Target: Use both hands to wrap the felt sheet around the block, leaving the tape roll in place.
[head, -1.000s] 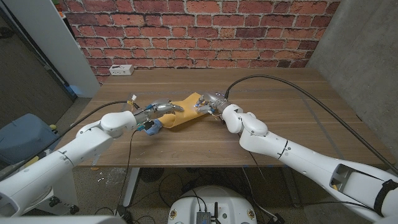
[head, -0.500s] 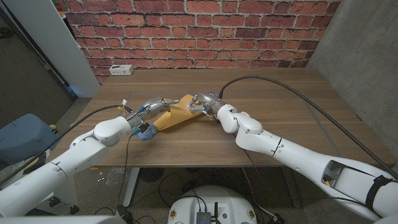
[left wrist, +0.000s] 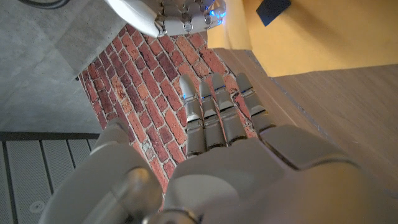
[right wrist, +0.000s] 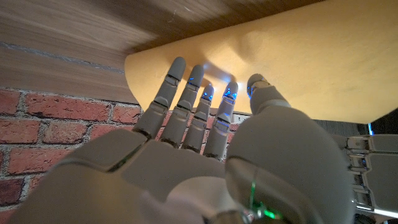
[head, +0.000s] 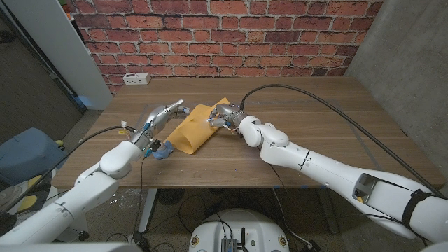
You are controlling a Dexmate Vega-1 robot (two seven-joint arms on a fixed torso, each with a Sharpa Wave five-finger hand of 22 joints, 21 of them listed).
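Pressing felt sheet [head: 197, 130], right robot hand [head: 222, 117] outstretched.

felt sheet [head: 197, 131]: matt yellow cloth, soft and faintly fuzzy, no sheen.
surface [head: 308, 133]: brown wood with long grain lines, smooth, low satin finish.
left hand [head: 162, 115]: grey metal-look fingers [left wrist: 214, 112], smooth, slightly glossy.
right hand [head: 222, 115]: same smooth grey shell over the fingers [right wrist: 186, 106].
arms [head: 315, 168]: glossy white plastic casings.
wall [head: 231, 31]: rough red brick, matt mortar joints, at 12 o'clock.
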